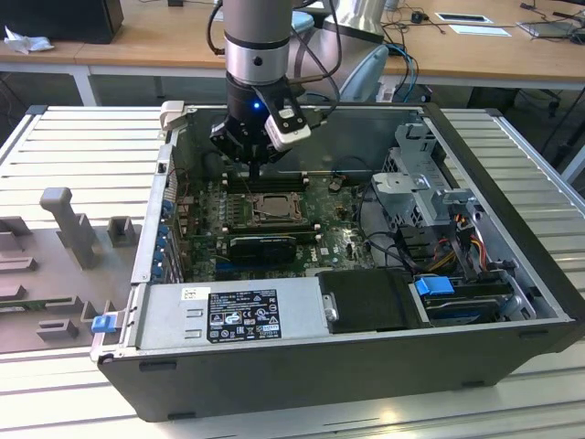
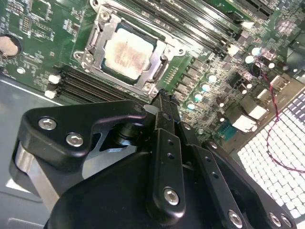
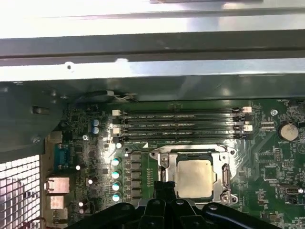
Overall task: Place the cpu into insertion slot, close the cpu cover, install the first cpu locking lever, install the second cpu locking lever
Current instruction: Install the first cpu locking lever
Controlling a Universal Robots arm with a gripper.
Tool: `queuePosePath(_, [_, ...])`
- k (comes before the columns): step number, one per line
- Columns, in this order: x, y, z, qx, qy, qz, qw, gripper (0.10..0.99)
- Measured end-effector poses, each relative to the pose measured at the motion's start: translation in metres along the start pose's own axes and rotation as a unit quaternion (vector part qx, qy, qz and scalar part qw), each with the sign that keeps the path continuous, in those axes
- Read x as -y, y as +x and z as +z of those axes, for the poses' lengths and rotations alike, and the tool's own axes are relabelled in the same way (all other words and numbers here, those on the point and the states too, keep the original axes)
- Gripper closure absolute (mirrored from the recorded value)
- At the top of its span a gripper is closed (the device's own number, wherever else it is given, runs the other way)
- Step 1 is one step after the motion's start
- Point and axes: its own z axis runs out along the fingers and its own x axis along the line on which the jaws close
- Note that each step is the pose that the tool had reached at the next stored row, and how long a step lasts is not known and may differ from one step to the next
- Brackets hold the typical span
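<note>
The cpu (image 2: 127, 50) (image 3: 194, 177), a pale silver square, lies flat in the insertion slot (image 2: 87, 59) (image 3: 229, 152) on the green board. The cpu cover (image 2: 160, 61) (image 3: 163, 161) is down around it, and the chip shows through the cover's cut-out. My gripper (image 2: 160, 98) (image 3: 164, 187) hangs just above the board beside one edge of the socket. Its black fingers are pressed together, shut on nothing. In the exterior view the gripper (image 1: 253, 170) stands over the far edge of the socket (image 1: 265, 208) inside the open computer case.
Memory slots (image 3: 181, 125) run along the socket's far side, with the case wall (image 3: 152, 47) beyond them. A black finned block (image 1: 263, 245), the power supply (image 1: 233, 315) and a drive cage (image 1: 425, 187) crowd the case. A grey fixture (image 1: 69, 224) stands at the exterior view's left.
</note>
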Motion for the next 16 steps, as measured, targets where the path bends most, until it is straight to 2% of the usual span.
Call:
queuePosePath(3, [0.0004, 0.0152, 0.0003, 0.0003, -0.0033, 0.000, 1.0000, 0.980])
queuePosePath(6, [0.0008, 0.0263, 0.0016, 0.0011, -0.0054, -0.001, 1.0000, 0.980])
queuePosePath(10, [0.0009, 0.0356, 0.0035, 0.0012, -0.0065, -0.003, 1.0000, 0.980])
queuePosePath(12, [-0.0013, 0.0380, 0.0049, 0.0010, -0.0073, -0.005, 1.0000, 0.980])
queuePosePath(16, [-0.0146, 0.0395, 0.0070, 0.0008, -0.0077, -0.010, 0.9999, 0.980])
